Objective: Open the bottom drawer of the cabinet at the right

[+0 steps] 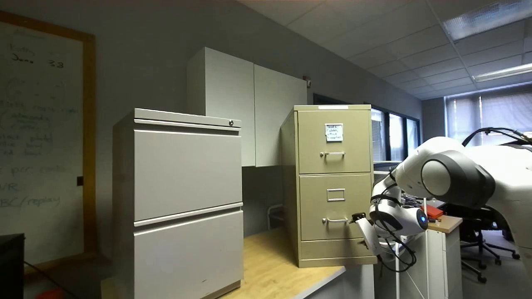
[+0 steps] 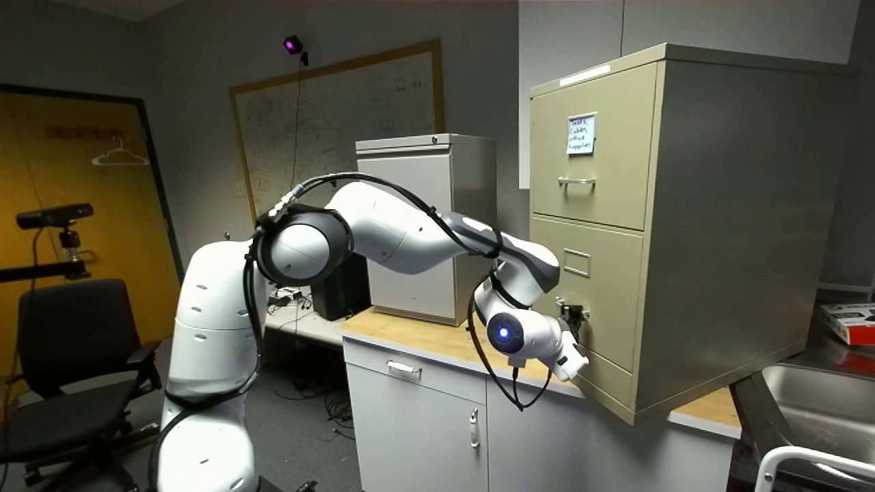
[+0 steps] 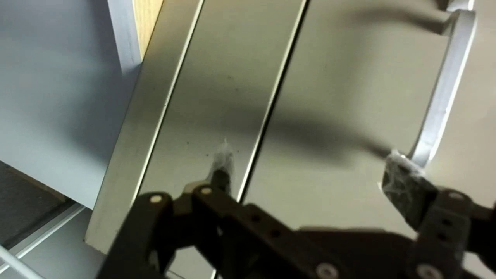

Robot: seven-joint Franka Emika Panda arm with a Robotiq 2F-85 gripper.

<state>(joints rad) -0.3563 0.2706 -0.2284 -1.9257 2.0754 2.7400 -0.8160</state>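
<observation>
Low on cabinet | bottom drawer | beige, closed, silver handle

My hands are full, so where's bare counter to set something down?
The counter shows bare wood between the grey cabinet and tan cabinet, plus a narrow strip in front of the grey one. It's crowded at the bottom drawer, where the open claw is by the handle; beside the sink only a sliver shows.
</observation>
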